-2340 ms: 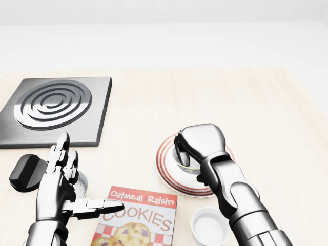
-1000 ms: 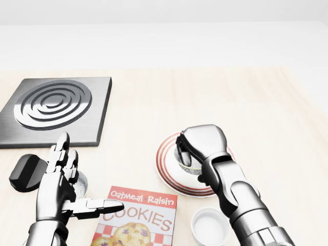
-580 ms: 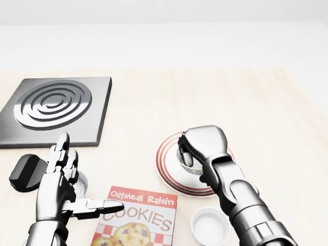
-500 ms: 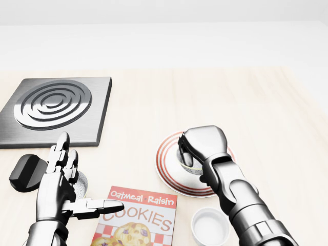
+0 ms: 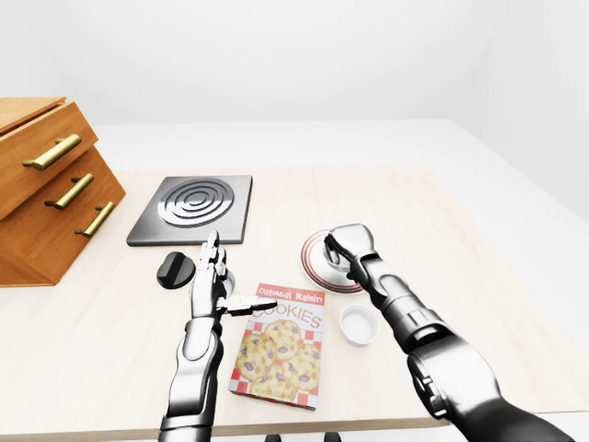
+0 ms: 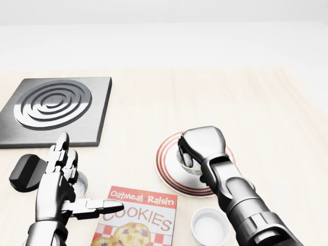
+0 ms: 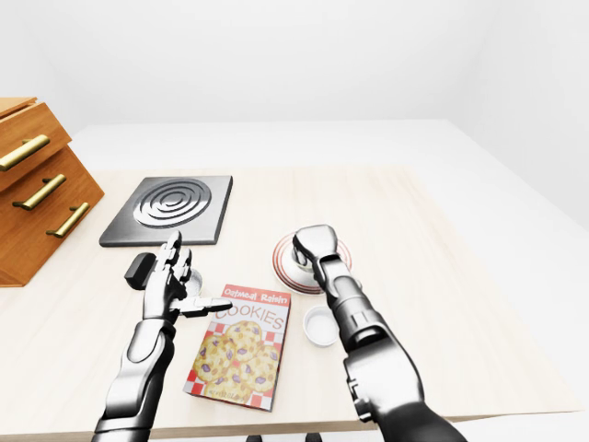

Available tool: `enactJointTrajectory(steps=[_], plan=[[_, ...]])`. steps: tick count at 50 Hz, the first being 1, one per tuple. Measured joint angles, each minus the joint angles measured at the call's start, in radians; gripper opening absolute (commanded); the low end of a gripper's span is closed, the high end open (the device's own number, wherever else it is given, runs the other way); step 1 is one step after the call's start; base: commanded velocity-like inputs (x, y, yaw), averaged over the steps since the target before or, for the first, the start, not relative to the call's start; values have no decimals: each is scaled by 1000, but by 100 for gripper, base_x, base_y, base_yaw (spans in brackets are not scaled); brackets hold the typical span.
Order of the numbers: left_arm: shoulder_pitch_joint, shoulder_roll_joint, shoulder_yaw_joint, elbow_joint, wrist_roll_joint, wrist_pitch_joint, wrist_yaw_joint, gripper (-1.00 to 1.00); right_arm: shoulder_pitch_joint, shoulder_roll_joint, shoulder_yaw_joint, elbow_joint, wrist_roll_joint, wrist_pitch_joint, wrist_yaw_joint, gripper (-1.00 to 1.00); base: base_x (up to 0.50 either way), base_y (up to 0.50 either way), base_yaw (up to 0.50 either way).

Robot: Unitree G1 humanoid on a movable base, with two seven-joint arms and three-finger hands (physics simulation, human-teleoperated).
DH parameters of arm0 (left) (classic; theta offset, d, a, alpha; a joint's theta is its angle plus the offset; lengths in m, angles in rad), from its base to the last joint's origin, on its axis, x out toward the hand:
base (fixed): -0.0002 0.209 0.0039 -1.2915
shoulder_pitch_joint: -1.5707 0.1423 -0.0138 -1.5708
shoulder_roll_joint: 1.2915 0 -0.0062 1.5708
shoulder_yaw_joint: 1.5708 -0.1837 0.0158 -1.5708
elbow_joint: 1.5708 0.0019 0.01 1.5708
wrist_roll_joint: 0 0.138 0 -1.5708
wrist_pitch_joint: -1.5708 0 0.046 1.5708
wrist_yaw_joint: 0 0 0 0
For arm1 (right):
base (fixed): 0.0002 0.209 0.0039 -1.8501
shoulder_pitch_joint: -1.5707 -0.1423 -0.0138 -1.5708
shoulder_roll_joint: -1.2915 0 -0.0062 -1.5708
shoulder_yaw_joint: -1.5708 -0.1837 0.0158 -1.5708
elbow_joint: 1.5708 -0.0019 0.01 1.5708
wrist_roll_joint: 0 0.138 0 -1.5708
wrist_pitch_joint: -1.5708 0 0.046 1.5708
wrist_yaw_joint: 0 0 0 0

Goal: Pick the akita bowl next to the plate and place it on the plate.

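The red-ringed plate [image 6: 165, 165] lies right of centre on the pale wooden table in the head view. The akita bowl [image 6: 187, 165] stands on it, mostly hidden; only part of its pale rim and side shows under the hand. My right hand [image 6: 185, 156] is curled from above with its fingers closed round the bowl's rim. At the lower left my left hand [image 6: 78, 180] hovers open with the fingers spread and the thumb pointing right, holding nothing and well away from the plate.
A cookie box [image 6: 139, 219] lies flat between the two arms. A small white bowl [image 6: 210, 226] sits beside my right forearm. A black knob-like object [image 6: 26, 172] and a metal burner plate [image 6: 54, 108] are at left. Wooden drawers [image 5: 46, 184] stand at the far left.
My right hand has shifted slightly down and right over the plate with the bowl in it, and its forearm has dropped lower. The left hand has not moved.
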Motion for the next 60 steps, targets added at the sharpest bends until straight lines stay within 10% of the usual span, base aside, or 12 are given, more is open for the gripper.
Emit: enactJointTrajectory(steps=[46,48,60], plan=[[0,0,0,0,1,0,1,100,-53,3,6,121,-3,0,-53,-100,0,0,0],[0,0,0,-1,1,1,2,100,-53,3,4,116,-2,0,-51,100,0,0,0],[0,0,0,-2,1,1,2,100,3,0,-14,-32,18,0,54,100,0,0,0]])
